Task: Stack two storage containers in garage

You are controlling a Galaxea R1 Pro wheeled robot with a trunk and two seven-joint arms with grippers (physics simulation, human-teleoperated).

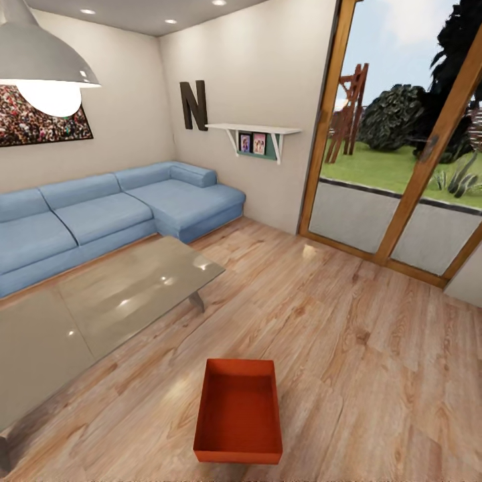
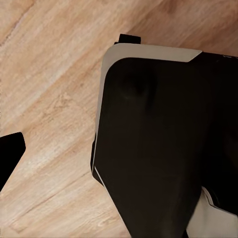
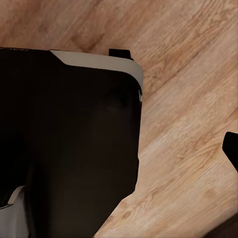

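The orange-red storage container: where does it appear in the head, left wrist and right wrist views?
Head view: the storage container sits on the wood plank floor, bottom centre, right of the glass coffee table.
Left wrist view: not in it.
Right wrist view: not in it.
Shared landmark: the light wood plank floor appears in all three views.

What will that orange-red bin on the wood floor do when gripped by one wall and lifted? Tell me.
The storage container looks thin-walled, so the gripped wall may flex. It appears empty, so it is probably light for its size. Held by one wall, it would likely hang tilted; its flat base makes rolling unlikely, though it may slide on the smooth plank floor.
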